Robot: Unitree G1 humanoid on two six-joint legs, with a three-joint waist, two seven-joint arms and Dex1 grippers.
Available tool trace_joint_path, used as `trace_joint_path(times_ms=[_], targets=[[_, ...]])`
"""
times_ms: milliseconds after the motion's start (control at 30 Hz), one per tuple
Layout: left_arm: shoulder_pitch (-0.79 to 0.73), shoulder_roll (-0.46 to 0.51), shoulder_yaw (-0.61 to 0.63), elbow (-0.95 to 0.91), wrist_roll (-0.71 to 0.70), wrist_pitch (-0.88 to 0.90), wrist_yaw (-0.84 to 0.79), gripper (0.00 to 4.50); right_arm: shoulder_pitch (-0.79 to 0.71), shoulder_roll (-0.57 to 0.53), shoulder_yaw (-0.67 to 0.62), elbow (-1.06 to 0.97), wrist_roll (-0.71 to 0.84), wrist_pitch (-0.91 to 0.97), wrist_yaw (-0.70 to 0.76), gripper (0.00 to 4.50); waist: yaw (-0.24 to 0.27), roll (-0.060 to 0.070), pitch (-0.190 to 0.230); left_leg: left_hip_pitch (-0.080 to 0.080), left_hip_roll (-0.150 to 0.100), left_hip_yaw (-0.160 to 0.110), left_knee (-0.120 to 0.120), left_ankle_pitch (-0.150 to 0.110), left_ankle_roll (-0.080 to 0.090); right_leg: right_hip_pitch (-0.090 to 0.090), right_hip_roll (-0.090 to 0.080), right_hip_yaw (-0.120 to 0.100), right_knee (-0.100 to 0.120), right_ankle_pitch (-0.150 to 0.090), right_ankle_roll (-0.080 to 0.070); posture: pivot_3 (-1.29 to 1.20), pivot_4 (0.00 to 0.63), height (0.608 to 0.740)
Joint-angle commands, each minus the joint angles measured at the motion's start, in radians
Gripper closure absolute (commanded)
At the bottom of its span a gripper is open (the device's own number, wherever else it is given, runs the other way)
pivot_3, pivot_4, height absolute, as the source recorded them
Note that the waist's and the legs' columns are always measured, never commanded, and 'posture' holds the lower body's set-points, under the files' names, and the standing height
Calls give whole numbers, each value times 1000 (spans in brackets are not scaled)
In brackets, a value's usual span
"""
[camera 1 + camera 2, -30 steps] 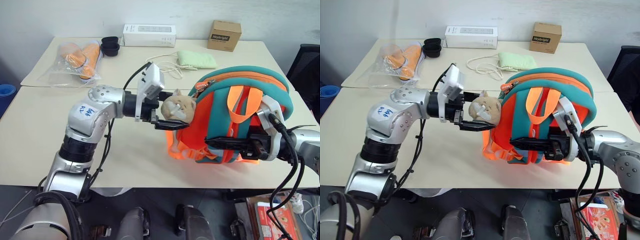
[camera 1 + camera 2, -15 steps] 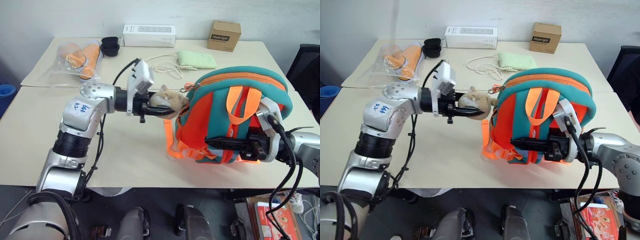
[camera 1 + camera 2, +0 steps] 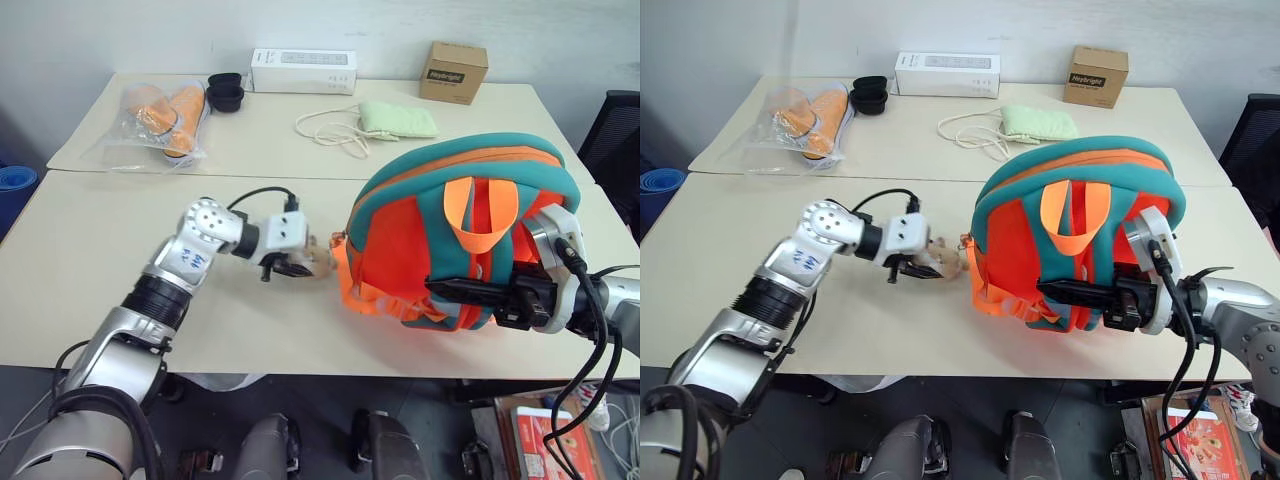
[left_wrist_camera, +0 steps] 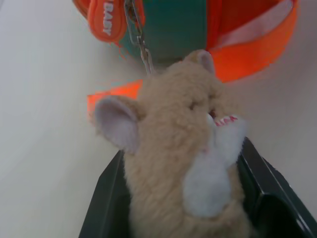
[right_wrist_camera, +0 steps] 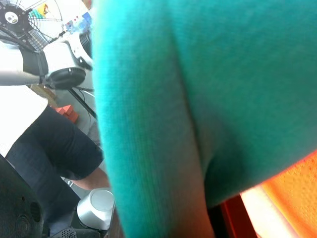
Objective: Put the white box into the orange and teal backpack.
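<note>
- Left gripper (image 3: 293,268): dropped to the table, fingers clamped on the plush toy (image 4: 188,163).
- Right gripper (image 3: 470,293): still pinching the backpack (image 3: 470,200) (unopened).

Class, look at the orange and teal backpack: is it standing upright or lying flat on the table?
Upright. The orange and teal backpack stands on its base on the table, teal top uppermost, orange loop hanging down.

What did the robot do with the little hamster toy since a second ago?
The left hand closed on the plush hamster and pulled it down from in front of the orange and teal backpack to the table beside it. The backpack's top swung toward the robot's left. The right hand stayed clamped on the backpack's straps. The things at the back kept their places.
</note>
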Motion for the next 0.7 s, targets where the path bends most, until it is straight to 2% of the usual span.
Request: trace_joint_path(times_ms=[33,100,133,300,400,500,600,700], targets=[[6,-38,-34,79,98,-82,60,2891,-3,-25,-46,-18,-4,-29,2,4500,2,0,-1,0,0,0,0,0,0,0,-1,0,0,0,0,0,150,740],[11,-54,10,63,47,-27,33,2891,-2,-29,-46,-19,-31,-45,-3,4500,2,0,-1,0,0,0,0,0,1,0,-1,0,0,0,0,0,150,740],[15,-55,44,43,4,25,8,2544,-1,-36,-44,-13,-50,-50,-5,4500,1,0,-1,0,0,0,0,-1,1,0,-1,0,0,0,0,0,150,740],[74,13,173,-107,-167,259,-116,955,45,-118,-77,54,-136,-80,66,2956,-4,0,-1,-1,1,0,0,-1,1,0,1,-1,1,0,0,0,150,740],[132,99,250,-206,-251,377,-166,30,122,-196,-159,122,-197,-107,151,1952,-7,0,-1,-1,1,0,0,-1,1,-1,3,-1,2,0,0,0,150,740],[196,194,337,-300,-332,479,-204,0,212,-270,-281,213,-237,-105,258,932,-8,0,-1,-2,0,0,0,0,1,-1,4,-1,2,0,0,0,150,740],[244,316,472,-402,-489,657,-268,0,311,-342,-422,339,-309,-115,382,16,-7,0,-1,-2,0,0,1,0,1,0,4,-1,0,0,0,0,150,740],[285,438,610,-471,-615,790,-301,0,372,-406,-532,501,-394,-137,469,16,-5,0,-1,-1,0,0,1,0,1,0,4,-1,0,0,0,0,150,740]])
